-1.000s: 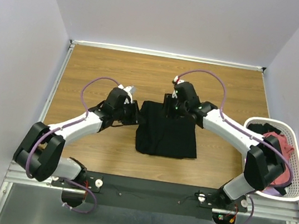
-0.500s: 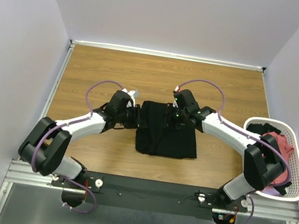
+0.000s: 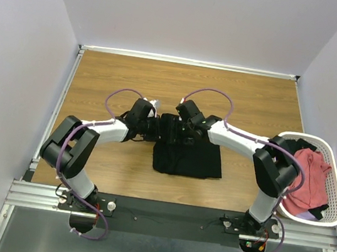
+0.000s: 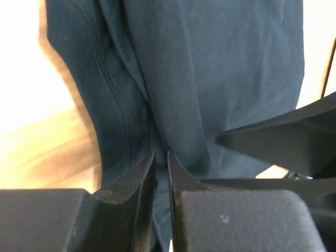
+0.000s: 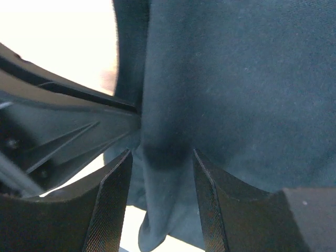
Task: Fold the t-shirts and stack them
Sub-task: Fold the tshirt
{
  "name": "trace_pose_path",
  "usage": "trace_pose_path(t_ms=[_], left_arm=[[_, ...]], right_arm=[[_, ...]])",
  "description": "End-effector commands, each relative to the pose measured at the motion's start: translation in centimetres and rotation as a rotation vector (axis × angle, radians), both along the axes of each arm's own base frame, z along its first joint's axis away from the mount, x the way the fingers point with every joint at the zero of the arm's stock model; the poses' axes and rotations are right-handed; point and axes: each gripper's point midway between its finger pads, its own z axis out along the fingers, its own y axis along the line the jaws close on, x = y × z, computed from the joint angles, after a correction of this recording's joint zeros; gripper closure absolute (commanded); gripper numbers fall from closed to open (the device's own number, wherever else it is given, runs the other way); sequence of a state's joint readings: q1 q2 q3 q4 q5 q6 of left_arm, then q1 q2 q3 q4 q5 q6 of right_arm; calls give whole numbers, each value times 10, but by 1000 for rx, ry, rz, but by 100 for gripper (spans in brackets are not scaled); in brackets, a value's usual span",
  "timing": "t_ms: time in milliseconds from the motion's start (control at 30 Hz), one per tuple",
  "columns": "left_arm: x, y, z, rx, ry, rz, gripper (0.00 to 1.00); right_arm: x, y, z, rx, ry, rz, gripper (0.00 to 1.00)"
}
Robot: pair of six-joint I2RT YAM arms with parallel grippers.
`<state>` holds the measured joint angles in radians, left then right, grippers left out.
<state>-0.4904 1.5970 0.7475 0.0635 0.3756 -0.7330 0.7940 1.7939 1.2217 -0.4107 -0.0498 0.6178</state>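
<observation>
Where the arms are bolted, a metal rail (image 3: pixel 168 211) runs along the near edge of the surface.

Surface: wooden table (image 3: pixel 119 74), light brown grain, with a pale strip along the far and left edges.
Room: plain pale walls (image 3: pixel 197 16) on the far, left and right sides.
Item 1: black t-shirt (image 3: pixel 190 151), folded to a rough rectangle, lying flat on the middle of the table.
Item 2: white mesh basket (image 3: pixel 331 217) at the right edge, well apart from item 1. A salmon-red t-shirt (image 3: pixel 309 179) is heaped in it, with some dark cloth beside it.
Item 3: left gripper (image 4: pixel 161 157), at the left edge of the black t-shirt. Its fingers are drawn almost together, holding nothing just above the black cloth, and creases run toward the tips.
Item 4: right gripper (image 5: pixel 160 163), just beside the left one over the left part of the same shirt. Its fingers stand apart, straddling a raised fold of black cloth without pressing it from both sides.

Each wrist view shows the other claw close by, over the shirt's left part.
</observation>
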Motion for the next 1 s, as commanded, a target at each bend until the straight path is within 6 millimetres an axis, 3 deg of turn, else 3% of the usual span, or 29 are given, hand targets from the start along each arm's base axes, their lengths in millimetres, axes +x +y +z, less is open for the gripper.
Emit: trace_pose_path(t_ms=[0, 533, 933, 967], left_arm=[[7, 0, -6, 1, -12, -11, 78], [-5, -1, -30, -31, 46, -2, 79], [-8, -4, -29, -63, 46, -7, 79], [-9, -4, -29, -66, 49, -8, 79]], right_arm=[[3, -1, -12, -76, 4, -37, 43], [3, 13, -21, -140, 1, -9, 50], [3, 18, -21, -207, -17, -17, 51], [3, 17, -24, -217, -12, -18, 55]])
